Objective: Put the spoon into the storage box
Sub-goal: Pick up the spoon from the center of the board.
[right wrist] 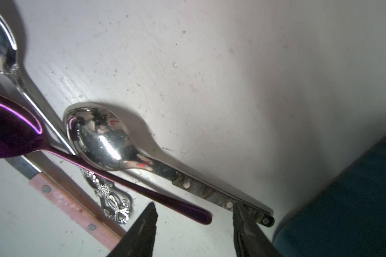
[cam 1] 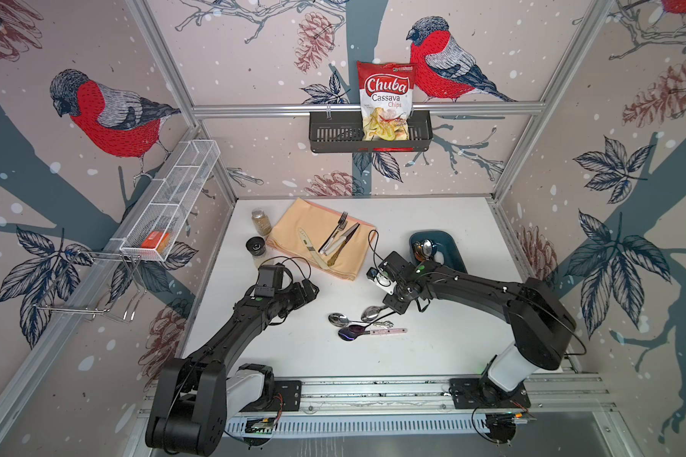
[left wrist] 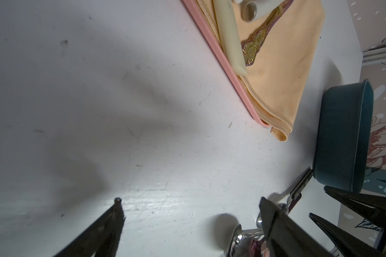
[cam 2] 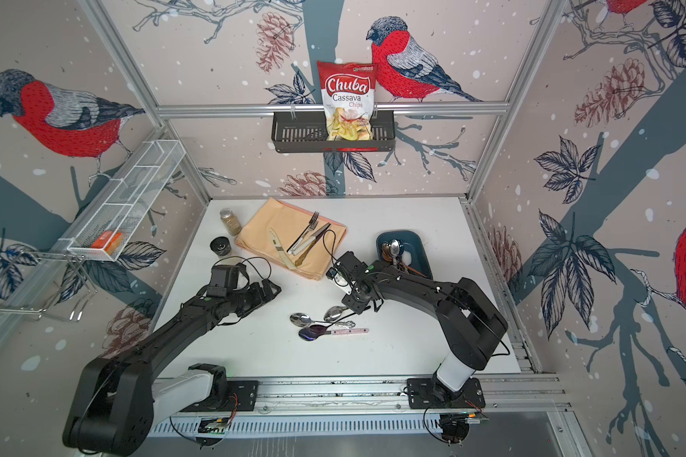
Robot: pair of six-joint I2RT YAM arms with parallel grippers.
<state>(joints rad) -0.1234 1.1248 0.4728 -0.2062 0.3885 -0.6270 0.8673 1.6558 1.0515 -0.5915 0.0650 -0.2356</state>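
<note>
Closest in, the right gripper (right wrist: 195, 211) hangs low over the table (right wrist: 232, 66). Its jaws are roughly half apart, with the end of the purple spoon's handle on the table between them. The right wrist view makes that plain, while both top views give just a dark lump over the cutlery. One fingertip (right wrist: 240, 213) sits at the tail of the dark-handled spoon (right wrist: 103, 138), and whether it is touching or just above, I can't tell. That spoon lies flat on the table, not in the box, with its bowl edge against the stem of the purple spoon (right wrist: 11, 129). An ornate silver spoon (right wrist: 0, 44) and a pink riveted handle (right wrist: 71, 204) lie close by.

Beside the same cluster is the left gripper (left wrist: 191, 204), jaws spread wide and holding nothing.

A little further back, the storage box (cam 1: 454, 249) sits just beyond the right wrist. Both top views look down into it and show spoons already inside. The left wrist view catches only its outer wall.

Further again is the peach cloth (cam 1: 294, 233), carrying forks and knives. On the back wall, the black basket (cam 1: 333, 132) holds a chips bag (cam 1: 385, 99).
</note>
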